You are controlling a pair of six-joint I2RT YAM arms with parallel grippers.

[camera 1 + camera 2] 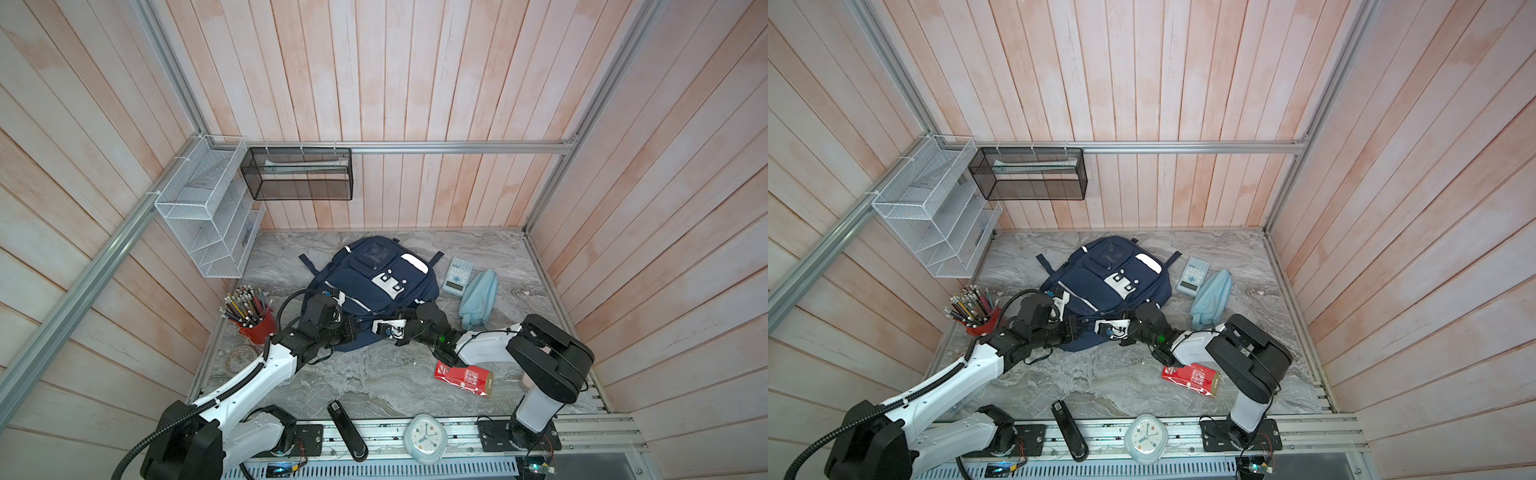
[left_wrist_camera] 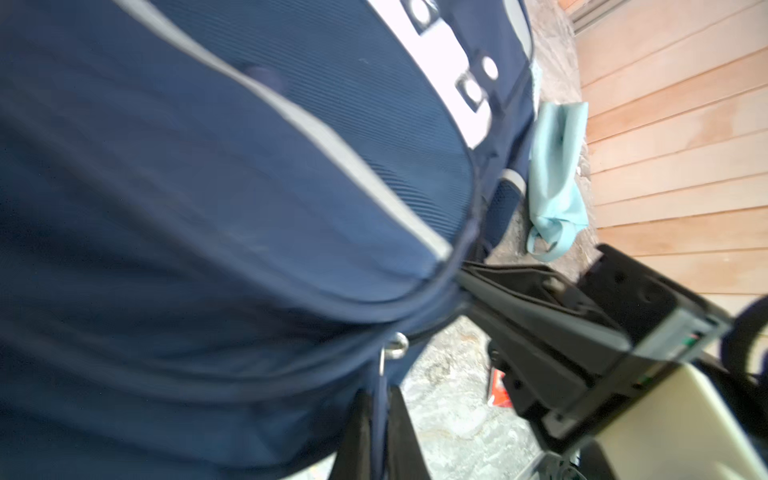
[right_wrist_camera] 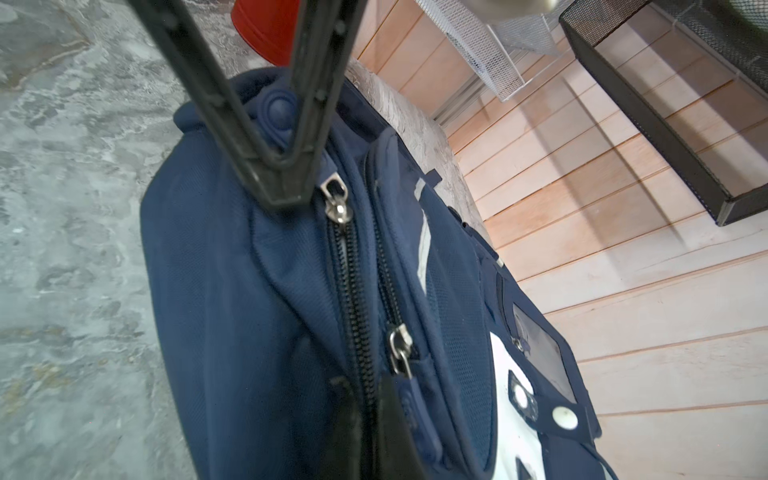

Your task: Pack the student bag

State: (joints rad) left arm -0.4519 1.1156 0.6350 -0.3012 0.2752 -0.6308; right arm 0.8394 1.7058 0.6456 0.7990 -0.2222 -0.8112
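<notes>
Bag (image 1: 374,282) lies mid-table, its long axis running from the claws away toward the back wall. Its zipped near end touches both arms, neither nearer. Left claw (image 2: 380,395) is pressed together on a slider's pull tab; right claw (image 3: 365,390) pinches the bag along the zip line. Count: one bag, two sliders in the right wrist view, one pouch (image 1: 480,299), one calculator (image 1: 457,276).

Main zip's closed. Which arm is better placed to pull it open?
Left, most likely. The left gripper is shut on the zipper pull, so it can drag it along the track. The right gripper pinches the zipped seam of the student bag further along, which suits bracing the fabric.
</notes>
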